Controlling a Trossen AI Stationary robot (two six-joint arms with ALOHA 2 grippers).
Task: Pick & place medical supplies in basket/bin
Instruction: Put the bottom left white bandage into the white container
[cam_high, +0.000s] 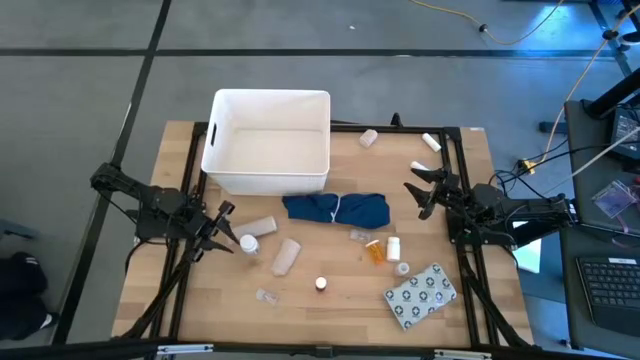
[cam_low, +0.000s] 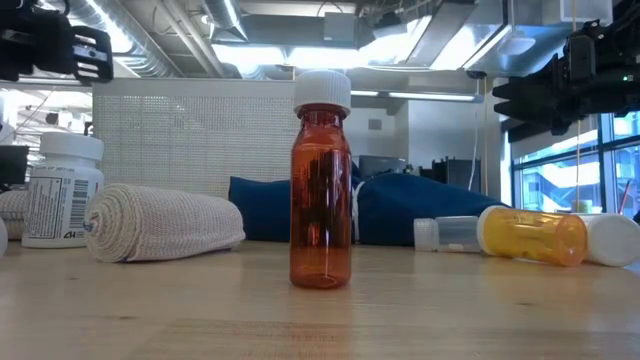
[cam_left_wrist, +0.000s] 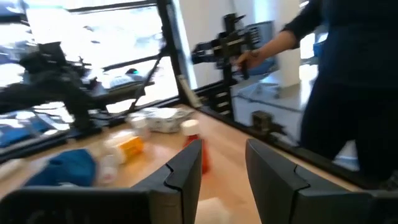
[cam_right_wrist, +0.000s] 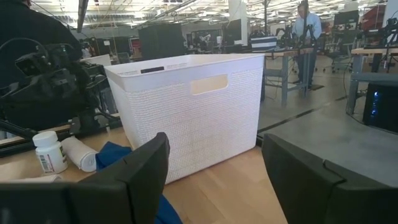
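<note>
White-capped bottle (cam_low: 62, 190), label print unreadably small.

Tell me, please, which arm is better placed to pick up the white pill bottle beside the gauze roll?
Left. Its open pincer hangs right beside the white pill bottle and gauze roll, while the right pincer is past the blue cloth.

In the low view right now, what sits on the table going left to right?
White pill bottle → gauze roll → upright amber bottle with a white cap → small clear vial lying down → orange pill bottle on its side.
</note>
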